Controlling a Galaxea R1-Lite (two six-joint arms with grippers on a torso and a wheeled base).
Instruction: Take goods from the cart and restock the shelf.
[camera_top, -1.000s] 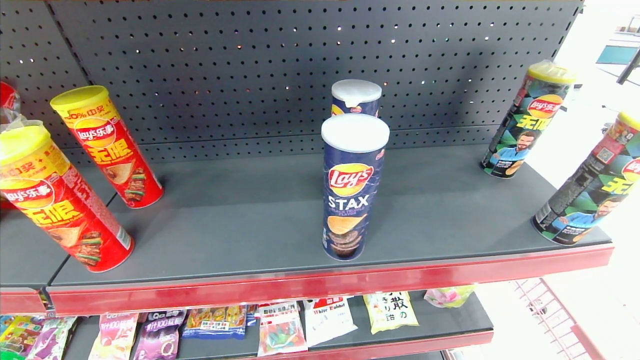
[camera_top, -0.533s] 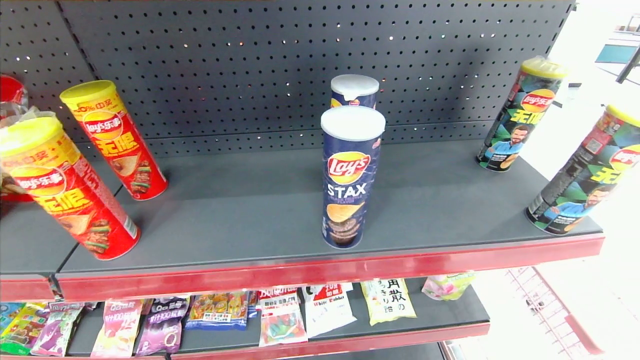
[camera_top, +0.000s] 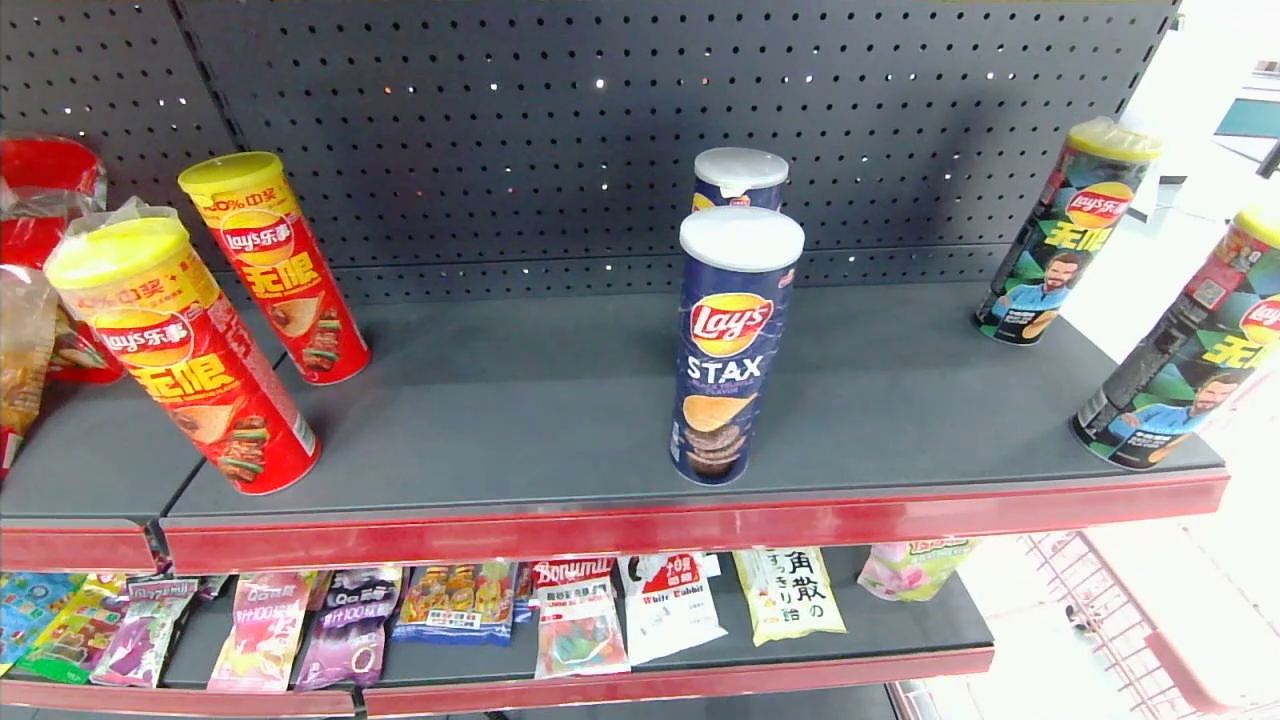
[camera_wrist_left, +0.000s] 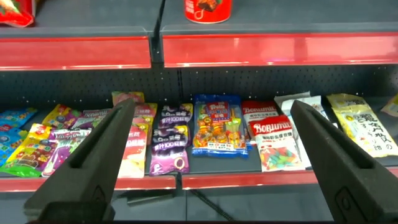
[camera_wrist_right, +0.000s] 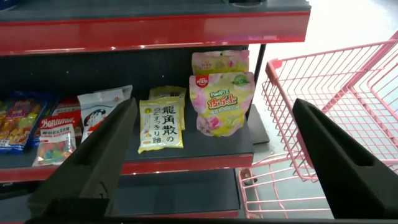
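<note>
— What's the surface like?

— A dark grey upper shelf (camera_top: 560, 400) with a red front lip and a perforated back panel (camera_top: 500, 120). A front blue can (camera_top: 735, 350) stands upright near the lip at the middle, and a rear blue can (camera_top: 740, 178) stands right behind it against the panel. Two red cans (camera_top: 190, 350) stand toward the left end and two dark green cans (camera_top: 1065, 235) toward the right end, each pair one behind the other.

— And below?

— A lower shelf (camera_top: 900, 625) carrying a row of flat snack bags (camera_top: 580, 630). Pale floor (camera_wrist_right: 348, 31) lies past the right end.

— Where's the cart?

— The pink wire cart (camera_wrist_right: 336, 124) stands on the floor just beside the right end of the lower shelf.

— The arms?

— Both are held low, at the lower shelf's height, facing it. The left gripper (camera_wrist_left: 208, 165) points at the bags near the middle, fingers spread wide with nothing between them. The right gripper (camera_wrist_right: 211, 165) points toward the shelf's right end, near two pink-and-green bags (camera_wrist_right: 219, 102) and the cart, and its fingers are likewise wide apart and empty.
</note>
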